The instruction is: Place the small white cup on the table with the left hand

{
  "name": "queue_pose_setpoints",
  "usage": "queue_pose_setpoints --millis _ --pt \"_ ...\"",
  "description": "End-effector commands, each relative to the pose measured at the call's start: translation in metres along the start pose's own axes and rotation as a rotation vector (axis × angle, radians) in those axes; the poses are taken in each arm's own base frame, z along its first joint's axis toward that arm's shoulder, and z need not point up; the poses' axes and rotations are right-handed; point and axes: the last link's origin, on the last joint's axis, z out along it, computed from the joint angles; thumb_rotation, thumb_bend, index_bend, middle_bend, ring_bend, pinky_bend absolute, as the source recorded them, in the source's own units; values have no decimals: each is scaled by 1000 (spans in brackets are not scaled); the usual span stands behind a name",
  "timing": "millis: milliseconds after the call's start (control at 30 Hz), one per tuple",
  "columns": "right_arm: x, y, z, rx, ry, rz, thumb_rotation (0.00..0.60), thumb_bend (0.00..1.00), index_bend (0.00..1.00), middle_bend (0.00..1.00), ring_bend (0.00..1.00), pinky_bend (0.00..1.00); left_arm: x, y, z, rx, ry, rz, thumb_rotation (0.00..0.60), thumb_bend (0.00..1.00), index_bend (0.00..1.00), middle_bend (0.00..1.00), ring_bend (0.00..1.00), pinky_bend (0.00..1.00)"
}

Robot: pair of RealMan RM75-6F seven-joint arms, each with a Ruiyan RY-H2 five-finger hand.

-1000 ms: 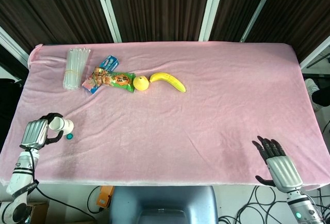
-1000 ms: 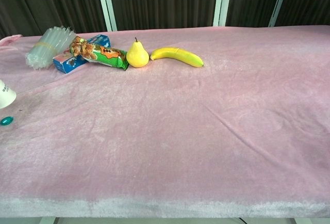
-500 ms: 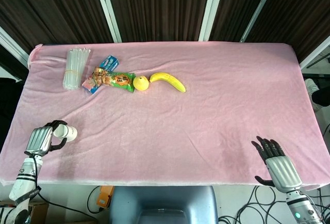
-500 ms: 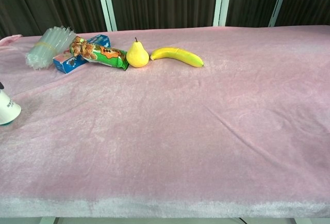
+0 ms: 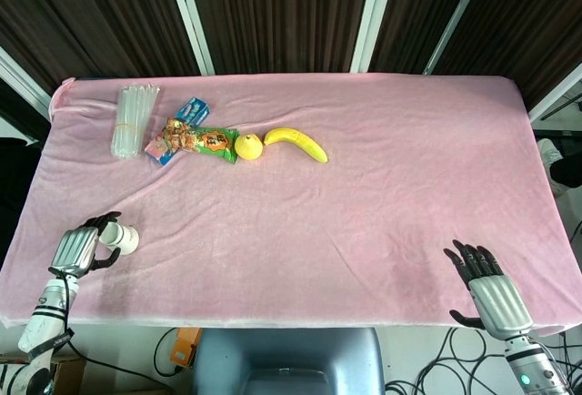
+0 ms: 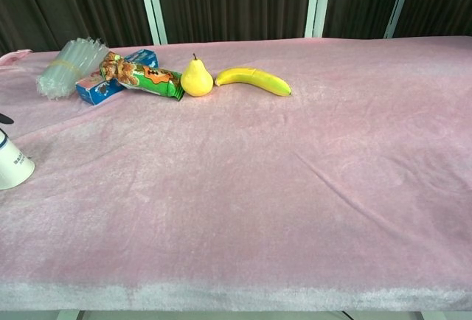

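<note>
The small white cup [image 5: 124, 238] [image 6: 14, 169] stands upright on the pink cloth near the table's front left corner, its base touching the cloth in the chest view. My left hand [image 5: 78, 249] is just left of it, with dark fingers curled around the cup's side and holding it. In the chest view only one dark fingertip [image 6: 4, 119] shows at the left edge, above the cup. My right hand [image 5: 488, 291] hangs off the front right edge of the table, fingers apart and holding nothing.
At the back left lie a bundle of clear plastic tubes [image 5: 132, 119], a blue box [image 5: 188, 111], a snack packet [image 5: 202, 140], a yellow pear [image 5: 248, 146] and a banana [image 5: 296, 143]. The pink-covered table [image 5: 382, 195] spreads out to the right.
My left hand has drawn toward the front edge and lowered the cup from a tilted hold onto the cloth, where it now stands upright. The small blue thing seen earlier is hidden.
</note>
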Motion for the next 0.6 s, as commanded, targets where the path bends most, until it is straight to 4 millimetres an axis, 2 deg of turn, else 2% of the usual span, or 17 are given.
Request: queue_pose_setpoints --millis 33,200,300,433,533,600 --pt "0 0 0 0 0 0 600 252 0 0 0 0 2 -1 -2 -15 4 18 600 354 0 10 12 225" --pt "0 0 0 3 -6 -2 600 252 0 0 0 0 11 -2 -17 -59 67 27 600 341 0 0 0 131" --pt "0 1 0 0 -5 1 600 252 0 0 0 0 19 -4 -47 -88 129 21 599 341 0 0 0 102" --pt "-1 1 0 1 -12 -2 600 252 0 0 0 0 26 -6 -99 -133 193 0 600 342 0 0 0 89" --pt "-1 -1 0 9 -17 -5 600 252 0 0 0 0 21 -11 -131 -165 218 7 600 344 0 0 0 76" --pt "-2 -1 -1 10 -16 -6 600 253 0 0 0 0 15 -16 -143 -168 226 -6 600 343 0 0 0 69"
